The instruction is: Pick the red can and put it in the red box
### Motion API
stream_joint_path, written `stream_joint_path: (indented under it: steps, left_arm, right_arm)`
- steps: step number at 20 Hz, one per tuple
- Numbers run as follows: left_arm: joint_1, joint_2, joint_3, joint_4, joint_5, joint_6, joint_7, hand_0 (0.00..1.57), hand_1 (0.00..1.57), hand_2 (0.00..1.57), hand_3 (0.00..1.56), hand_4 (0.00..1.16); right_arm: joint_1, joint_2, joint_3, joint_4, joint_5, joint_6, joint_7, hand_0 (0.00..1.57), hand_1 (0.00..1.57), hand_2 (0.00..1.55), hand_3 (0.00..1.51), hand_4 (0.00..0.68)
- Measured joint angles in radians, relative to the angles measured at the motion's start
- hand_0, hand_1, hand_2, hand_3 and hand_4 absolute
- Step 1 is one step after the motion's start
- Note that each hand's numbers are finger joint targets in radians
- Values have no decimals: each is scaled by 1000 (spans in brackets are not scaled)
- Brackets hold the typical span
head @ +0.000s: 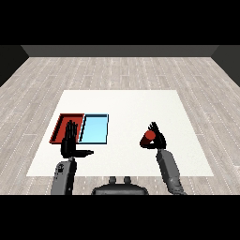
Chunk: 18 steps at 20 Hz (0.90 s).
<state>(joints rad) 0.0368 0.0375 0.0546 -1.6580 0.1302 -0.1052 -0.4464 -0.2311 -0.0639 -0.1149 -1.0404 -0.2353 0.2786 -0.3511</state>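
The left hand (70, 140), fingers straight and holding nothing, hovers over the red tray (60, 125), which lies touching the blue tray (95, 129). Well to the right, the right hand (158, 139) curls round the red can (149, 136), raised off the white surface (122, 103). The carry must pass the blue tray; stopping short could land the can there. Grey plank flooring and dark walls surround.
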Motion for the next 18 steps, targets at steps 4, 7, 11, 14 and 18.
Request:
stream_joint_path:
  steps: [4, 7, 11, 14, 18]
  left_arm:
    - [-11, 2, 5, -1, 4, 2, 9, 0, 0, 0, 0, 0]
    - [12, 0, 2, -21, 7, -3, 11, 0, 0, 0, 0, 0]
    - [14, -7, 1, 7, -2, -4, -26, 0, 0, 0, 0, 0]
    - [-16, 2, 17, 29, 13, -10, -20, 0, 0, 0, 0, 0]
    - [-31, 2, 19, 43, 12, -9, -26, 0, 0, 0, 0, 0]
  right_arm:
    - [-14, 7, 8, 15, 1, -13, 3, 0, 0, 0, 0, 0]
    - [-58, 3, -1, 62, -1, -15, -2, 0, 0, 0, 0, 0]
    - [-47, 8, 15, 48, 7, -19, -1, 0, 0, 0, 0, 0]
    - [-59, 11, 18, 53, 9, -31, 13, 0, 0, 0, 0, 0]
    - [-58, 23, 26, 33, 13, -69, 47, 0, 0, 0, 0, 0]
